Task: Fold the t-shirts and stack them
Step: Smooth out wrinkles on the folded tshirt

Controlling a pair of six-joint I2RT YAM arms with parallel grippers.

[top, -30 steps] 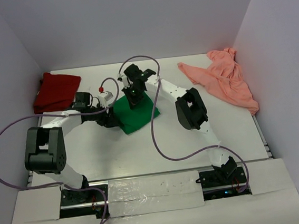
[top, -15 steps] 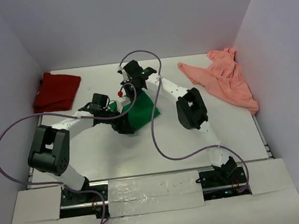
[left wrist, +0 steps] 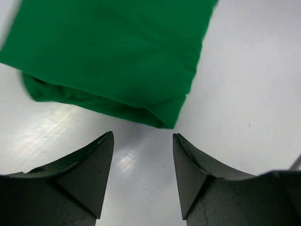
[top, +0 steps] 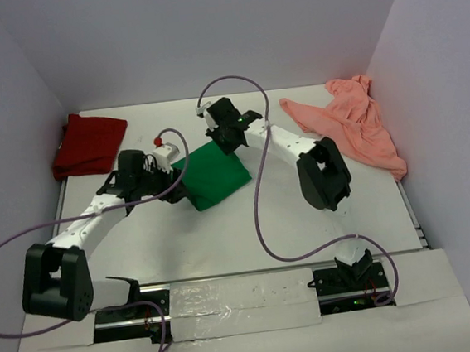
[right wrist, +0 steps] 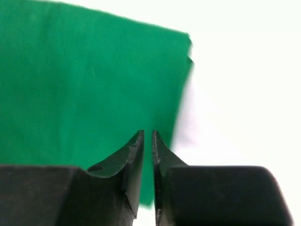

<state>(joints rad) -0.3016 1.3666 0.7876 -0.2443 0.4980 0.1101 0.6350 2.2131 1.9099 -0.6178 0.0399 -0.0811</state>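
green t-shirt (top: 212,175) folded, mid tabletop (top: 224,235). left pincer (left wrist: 142,135) wide open and empty, just short of its corner. right pincer (right wrist: 147,134) parted a crack over the cloth, gripping nothing. dark red t-shirt (top: 89,144) back-left, salmon-pink t-shirt (top: 349,128) crumpled back-right. purple cables (top: 260,215) loop over the white surface; lilac walls (top: 205,37) on three sides.

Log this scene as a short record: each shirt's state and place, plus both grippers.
green shirt: folded, mid-table, between the grippers
red shirt: far left corner, alone
pink shirt: crumpled, unfolded, far right
left gripper: open, empty, just short of the green shirt's corner
right gripper: jaws barely apart, empty, over the green shirt's edge
stack: not started
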